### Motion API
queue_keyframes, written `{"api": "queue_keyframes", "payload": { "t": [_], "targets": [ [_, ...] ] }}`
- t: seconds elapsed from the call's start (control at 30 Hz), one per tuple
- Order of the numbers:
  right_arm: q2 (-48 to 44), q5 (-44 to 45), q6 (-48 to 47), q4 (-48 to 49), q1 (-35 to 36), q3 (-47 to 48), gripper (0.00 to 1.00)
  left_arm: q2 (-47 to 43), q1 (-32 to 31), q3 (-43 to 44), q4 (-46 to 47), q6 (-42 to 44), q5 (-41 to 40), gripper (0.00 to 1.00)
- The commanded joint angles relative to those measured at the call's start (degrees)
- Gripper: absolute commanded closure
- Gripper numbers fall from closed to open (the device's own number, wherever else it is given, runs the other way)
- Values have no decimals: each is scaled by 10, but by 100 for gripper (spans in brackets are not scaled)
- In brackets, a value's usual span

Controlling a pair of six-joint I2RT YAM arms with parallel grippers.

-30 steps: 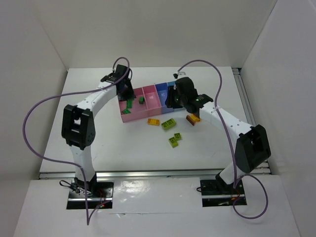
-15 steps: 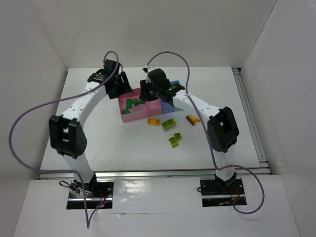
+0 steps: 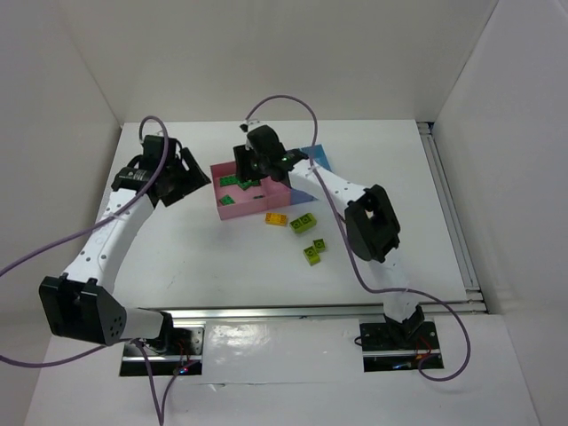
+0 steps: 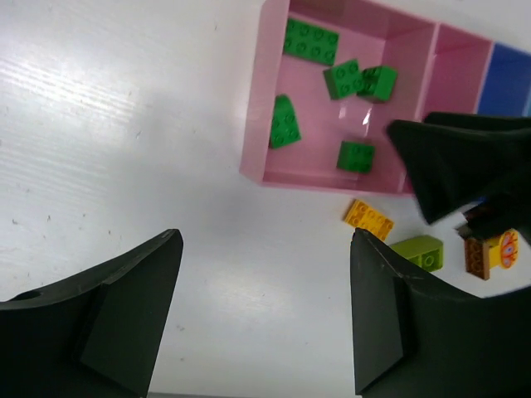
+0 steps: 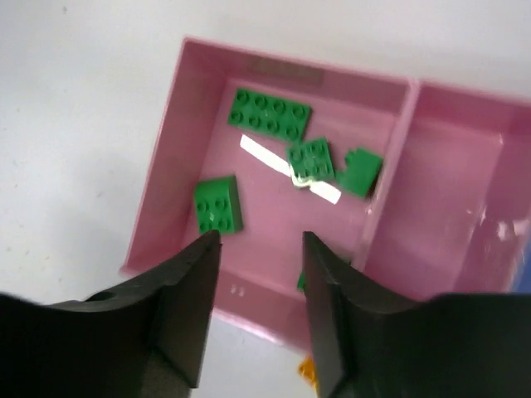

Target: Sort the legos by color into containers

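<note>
- Left wrist view: left pincer [image 4: 264, 240] is hanging spread and empty over white worktop [image 4: 99, 124].
- Right wrist view: right pincer [image 5: 259, 240] is hovering spread over wide pink plastic bin [image 5: 156, 207] holding dark green studded bricks [image 5: 269, 114].

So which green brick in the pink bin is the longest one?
The flat dark green brick with two rows of four studs, near a corner of the wide pink bin; the other greens are all shorter.

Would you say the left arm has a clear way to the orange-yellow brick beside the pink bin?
Probably yes: the orange-yellow brick lies on open table, the left gripper is open, the right gripper hangs over the bin.
</note>
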Motion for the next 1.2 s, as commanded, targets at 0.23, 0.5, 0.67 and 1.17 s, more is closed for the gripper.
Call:
{"api": "queue_keyframes", "payload": {
  "t": [0.23, 0.5, 0.67, 1.17],
  "targets": [
    [-325, 78, 44, 32, -50, -351, 66, 10, -87, -11, 40, 74, 33, 23],
    [-449, 60, 104, -29, -81, -546, 35, 80, -222, -5, 84, 187, 86, 24],
    [-475, 41, 130, -50, -130, -603, 31, 187, -324, 75, 53, 250, 101, 19],
    [-581, -38, 134, -80, -283, -678, 30, 438, -371, 307, 0, 351, 36, 15]
  ]
}}
